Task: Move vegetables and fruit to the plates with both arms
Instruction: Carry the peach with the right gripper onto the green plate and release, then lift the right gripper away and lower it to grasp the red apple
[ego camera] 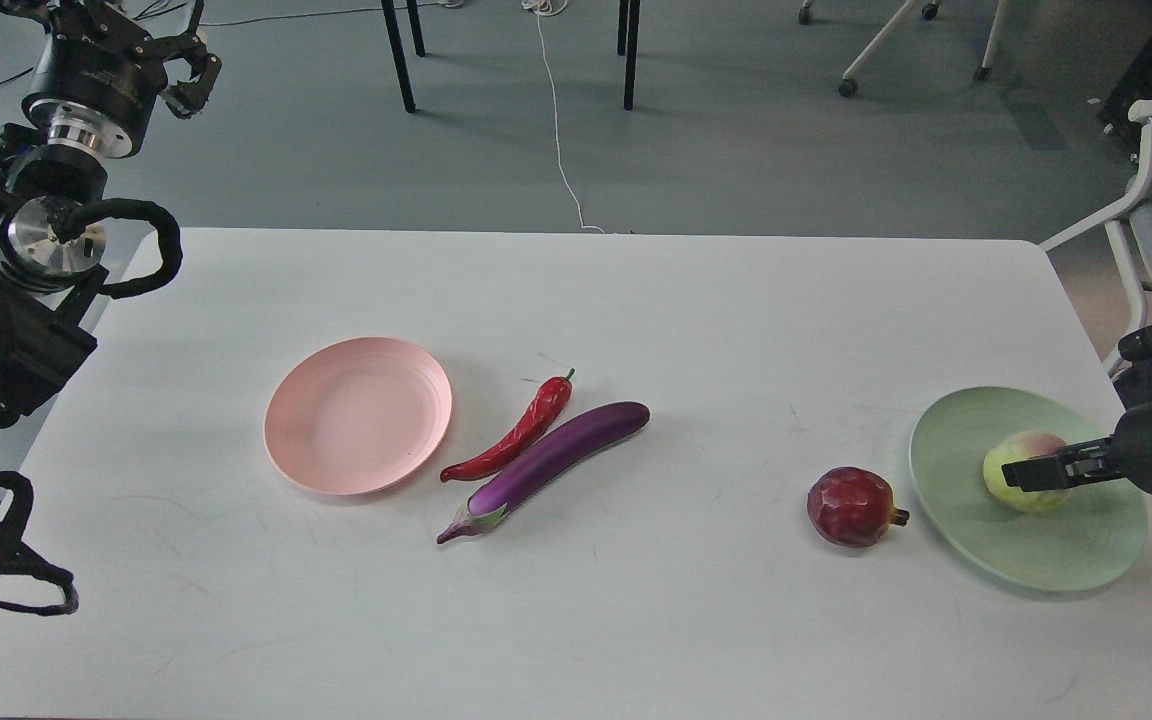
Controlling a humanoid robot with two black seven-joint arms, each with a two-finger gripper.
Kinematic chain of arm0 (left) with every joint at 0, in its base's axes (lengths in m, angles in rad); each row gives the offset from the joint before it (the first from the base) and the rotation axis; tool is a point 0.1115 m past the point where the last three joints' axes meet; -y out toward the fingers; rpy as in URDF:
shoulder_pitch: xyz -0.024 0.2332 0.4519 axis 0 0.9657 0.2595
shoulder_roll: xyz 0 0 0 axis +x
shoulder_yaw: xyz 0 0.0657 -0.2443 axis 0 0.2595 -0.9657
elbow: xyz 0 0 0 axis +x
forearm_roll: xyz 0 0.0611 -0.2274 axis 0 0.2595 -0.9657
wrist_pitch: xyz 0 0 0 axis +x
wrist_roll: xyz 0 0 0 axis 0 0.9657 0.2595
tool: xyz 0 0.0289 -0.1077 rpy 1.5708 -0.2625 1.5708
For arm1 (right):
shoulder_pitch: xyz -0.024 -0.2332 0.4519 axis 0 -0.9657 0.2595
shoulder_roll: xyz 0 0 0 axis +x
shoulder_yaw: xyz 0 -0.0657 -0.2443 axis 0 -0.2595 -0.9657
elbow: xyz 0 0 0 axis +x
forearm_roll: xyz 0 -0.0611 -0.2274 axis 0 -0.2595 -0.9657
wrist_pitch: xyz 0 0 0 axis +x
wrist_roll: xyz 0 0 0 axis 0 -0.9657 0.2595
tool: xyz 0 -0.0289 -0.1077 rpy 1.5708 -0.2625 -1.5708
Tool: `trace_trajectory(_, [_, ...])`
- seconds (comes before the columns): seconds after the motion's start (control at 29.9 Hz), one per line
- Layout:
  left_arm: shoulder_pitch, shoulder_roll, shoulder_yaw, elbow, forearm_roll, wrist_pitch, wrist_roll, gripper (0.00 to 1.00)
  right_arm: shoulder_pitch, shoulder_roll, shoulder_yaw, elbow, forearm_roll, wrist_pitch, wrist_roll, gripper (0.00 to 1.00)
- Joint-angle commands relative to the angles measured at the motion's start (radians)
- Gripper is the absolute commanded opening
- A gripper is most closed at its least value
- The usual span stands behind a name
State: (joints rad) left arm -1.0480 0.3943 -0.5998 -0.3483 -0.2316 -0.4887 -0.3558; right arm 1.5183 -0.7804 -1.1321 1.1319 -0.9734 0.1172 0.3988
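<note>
The right hand (1021,474) is open at the peach (1021,470) on the green plate (1026,490), probably just after drop-off, the pomegranate (851,507) is parked just beside it, chili (516,432) and eggplant (548,466) are left on the surface (636,620) by the pink plate (358,414), left hand (181,70) is raised, grip unclear, no writing spotted.

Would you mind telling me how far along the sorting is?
Only begun: the peach is on the green plate, with the right gripper at it. Left: the pomegranate, chili and eggplant lie on the table; the pink plate is empty; the left gripper is raised.
</note>
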Motion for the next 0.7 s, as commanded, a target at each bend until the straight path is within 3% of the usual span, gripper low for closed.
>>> trace_trajectory(0.0, [-0.001,-0.003,0.0,0.0,0.0,0.0,-0.002,0.98,0.022,-0.01,0.0,0.008,0.002,0.001,0.002,0.94])
trace_trajectory(0.3, [-0.001,0.001,0.001,0.0,0.0,0.0,0.0,0.98,0.196,-0.03,0.006,0.034,0.005,0.018,0.012,0.97])
trace_trajectory(0.4, [-0.001,0.005,0.002,0.0,0.0,0.0,0.001,0.98,0.272,-0.004,0.05,0.08,0.002,0.065,0.008,0.97])
trace_trajectory(0.67, [-0.004,0.005,0.003,0.0,0.003,0.0,0.003,0.98,0.323,0.271,0.091,0.196,-0.002,0.107,0.005,0.97])
